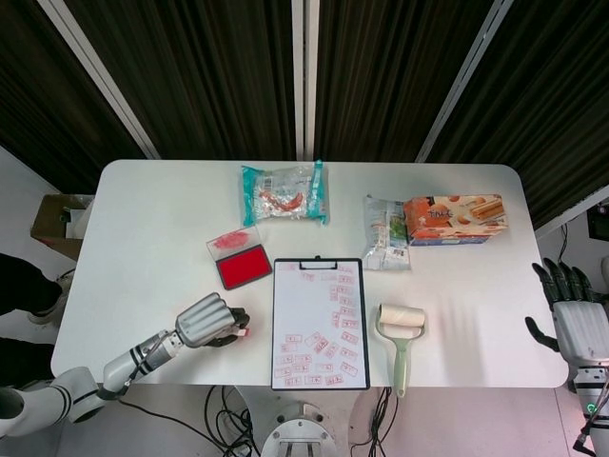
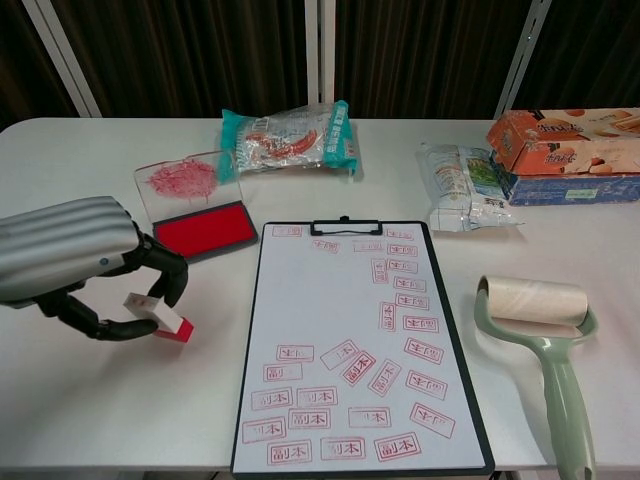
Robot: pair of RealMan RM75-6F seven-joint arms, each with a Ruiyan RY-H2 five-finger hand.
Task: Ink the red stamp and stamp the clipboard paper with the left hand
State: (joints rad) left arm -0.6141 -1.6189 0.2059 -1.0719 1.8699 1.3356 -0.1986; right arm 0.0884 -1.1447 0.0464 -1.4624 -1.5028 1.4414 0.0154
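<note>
Chest view: the left hand [image 2: 75, 265] pinches the red stamp [image 2: 158, 316] between thumb and curled fingers, the stamp tilted, its red end toward the table [image 2: 90, 400] and just left of the clipboard [image 2: 246, 400]; whether that end touches the surface cannot be told. An open ink pad [image 2: 204, 230] lies behind the hand, its red cushion exposed in a dark tray, its clear lid [image 2: 180, 180] smeared red and folded back. Clipboard paper [image 2: 320, 310] carries many red rectangular impressions, scattered down the right side and along the bottom, each reading two characters, apparently 副本. A lint roller [image 2: 545, 320] with pale green handle lies right of the clipboard; a teal snack bag [image 2: 290, 135], a clear packet [image 2: 460, 185] and an orange biscuit box [image 2: 565, 140] lie along the far edge; their print is too small to read.

Head view: the right hand [image 1: 571, 314], unseen from the chest, hangs off the table's right edge with fingers spread and holding nothing; a cardboard box [image 1: 57, 221] sits on the floor beyond the left edge; the stamp [image 1: 242, 331] shows only as a red tip at the left hand [image 1: 209, 324].
</note>
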